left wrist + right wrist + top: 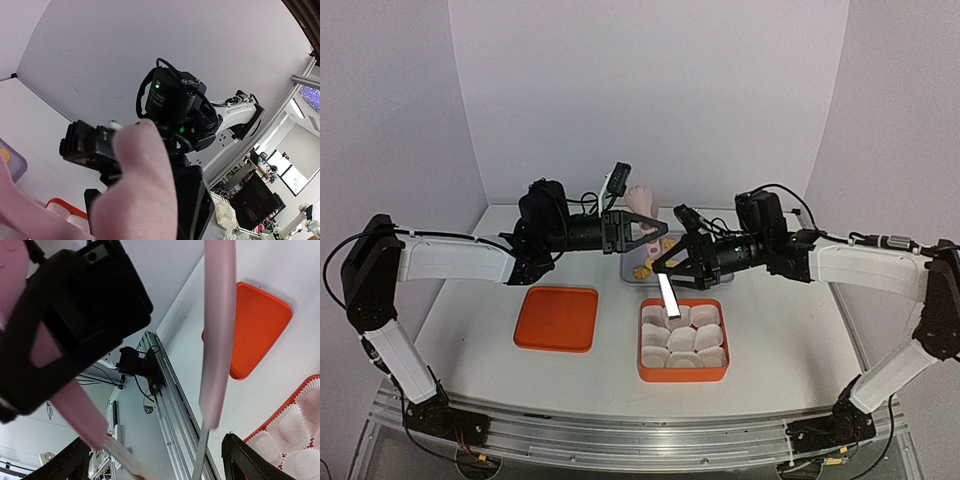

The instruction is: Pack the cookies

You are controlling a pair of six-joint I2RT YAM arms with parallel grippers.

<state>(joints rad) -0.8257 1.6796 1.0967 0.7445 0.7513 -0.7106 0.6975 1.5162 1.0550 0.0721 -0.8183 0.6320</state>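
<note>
Golden-yellow cookies point(642, 269) lie in a lavender tub point(632, 272) behind the orange tray; one cookie point(5, 155) shows at the left wrist view's left edge. My left gripper point(638, 226) point(142, 200) is shut on one arm of pink tongs point(644, 199) point(140, 175). The tongs' two pink arms point(220, 330) meet in a metal hinge end that hangs over the tray. My right gripper point(672, 262) point(155, 442) stands open, with both tong arms between its spread fingers point(245, 460) and apart from them.
An orange tray point(684, 377) point(265, 427) holds several white pleated paper cups point(682, 338). An orange lid point(557, 318) point(260, 325) lies flat to the tray's left. The aluminium rail point(175, 405) runs along the near table edge.
</note>
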